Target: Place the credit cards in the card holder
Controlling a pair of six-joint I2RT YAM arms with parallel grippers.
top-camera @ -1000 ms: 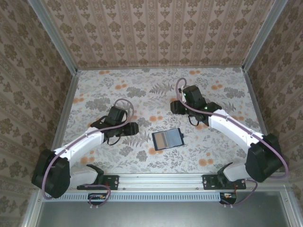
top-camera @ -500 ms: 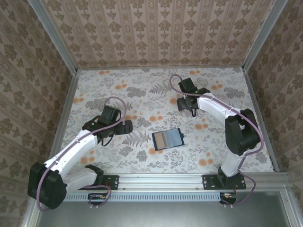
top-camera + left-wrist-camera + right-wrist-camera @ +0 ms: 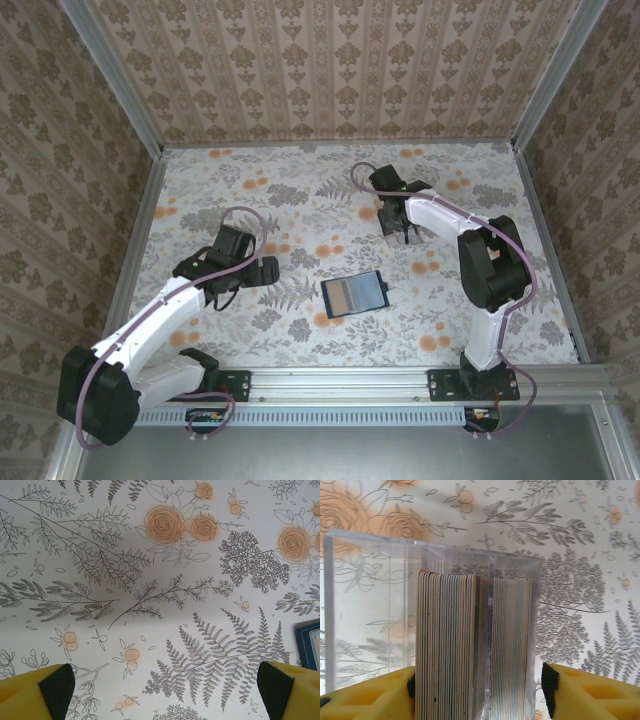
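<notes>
I count one card holder (image 3: 354, 295), lying open and flat on the table (image 3: 250, 180) near the middle of its near edge, long axis running left to right. It sits outside both jaws, just right of the left gripper (image 3: 165, 685), which gapes wide over bare table. One clear box (image 3: 370, 605) holds two card stacks (image 3: 447, 645), framed by the right gripper (image 3: 477, 687), whose jaws are parted; whether they grip anything I cannot tell.

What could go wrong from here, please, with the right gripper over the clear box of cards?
1. The right gripper flanks two tightly packed stacks of credit cards standing in the clear box; it could lift several cards at once or drag the box.
2. The card holder lies unheld, apart from the open left gripper; it could slide during insertion.
</notes>
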